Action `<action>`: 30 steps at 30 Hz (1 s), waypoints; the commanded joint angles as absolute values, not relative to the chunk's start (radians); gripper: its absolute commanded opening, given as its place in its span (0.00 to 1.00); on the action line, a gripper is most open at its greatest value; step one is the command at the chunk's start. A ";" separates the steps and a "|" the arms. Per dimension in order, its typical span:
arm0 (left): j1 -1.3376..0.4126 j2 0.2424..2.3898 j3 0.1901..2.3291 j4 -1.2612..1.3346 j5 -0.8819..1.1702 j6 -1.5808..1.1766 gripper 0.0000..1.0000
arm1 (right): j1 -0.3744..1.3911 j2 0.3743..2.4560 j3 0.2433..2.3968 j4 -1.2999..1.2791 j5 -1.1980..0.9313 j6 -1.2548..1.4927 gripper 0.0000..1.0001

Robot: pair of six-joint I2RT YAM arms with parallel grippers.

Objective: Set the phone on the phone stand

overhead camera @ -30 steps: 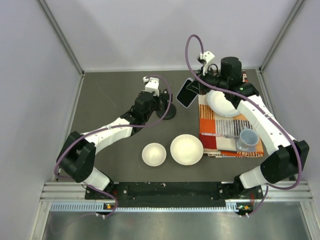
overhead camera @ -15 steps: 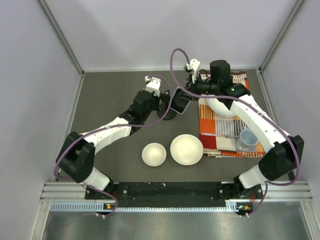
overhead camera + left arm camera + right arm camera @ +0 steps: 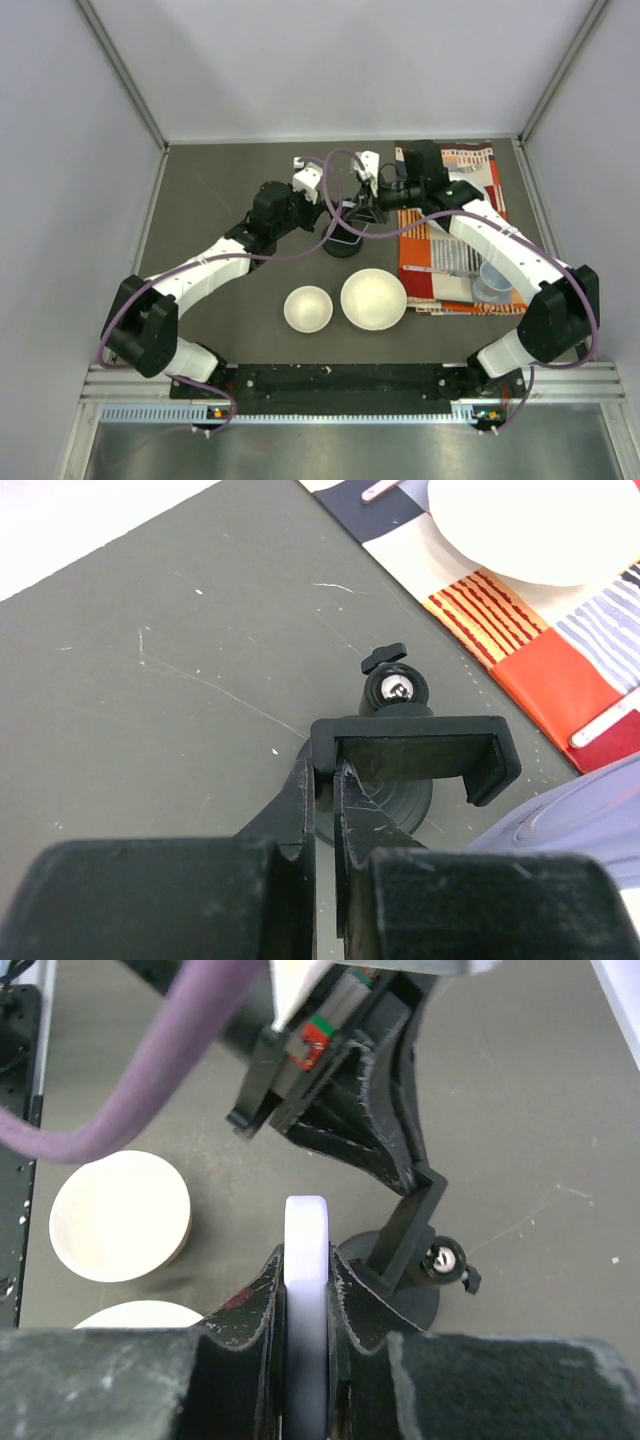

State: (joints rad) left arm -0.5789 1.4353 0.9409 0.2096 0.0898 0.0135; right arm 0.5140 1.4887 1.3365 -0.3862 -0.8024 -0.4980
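The black phone stand [image 3: 341, 245] stands on its round base at the table's middle back. My left gripper [image 3: 328, 207] is shut on the left arm of its clamp cradle [image 3: 415, 752], with the fingers [image 3: 300, 810] pinching it. My right gripper [image 3: 363, 203] is shut on the phone [image 3: 306, 1250], seen edge-on as a lavender-white rim. It holds the phone upright just to the right of the cradle and above the stand's base [image 3: 398, 1295]. The phone's rim also shows at the lower right of the left wrist view [image 3: 585, 815].
Two white bowls [image 3: 308, 309] [image 3: 373, 298] sit in front of the stand. A striped orange cloth [image 3: 440, 255] lies to the right with a grey cup [image 3: 495, 278] and cutlery on it. A white plate [image 3: 540, 530] lies on the cloth. Grey walls enclose the table.
My right gripper has carried the phone left from beside the cloth to right beside the stand's cradle. My left gripper has closed on the stand and shifted slightly.
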 commanded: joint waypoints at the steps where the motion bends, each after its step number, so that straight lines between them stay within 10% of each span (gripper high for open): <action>1: -0.543 1.397 0.959 0.233 0.271 0.041 0.00 | 0.520 1.436 1.342 -0.292 -0.975 -0.620 0.00; 30: -0.479 1.450 1.108 0.032 0.594 0.229 0.00 | 0.568 1.697 1.674 -0.528 -1.094 -0.882 0.00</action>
State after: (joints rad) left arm -0.4767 1.4536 1.0424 0.0216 0.4847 0.2028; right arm 0.5621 1.6878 1.6016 -0.5690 -1.0573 -0.8043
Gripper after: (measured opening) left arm 0.040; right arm 0.125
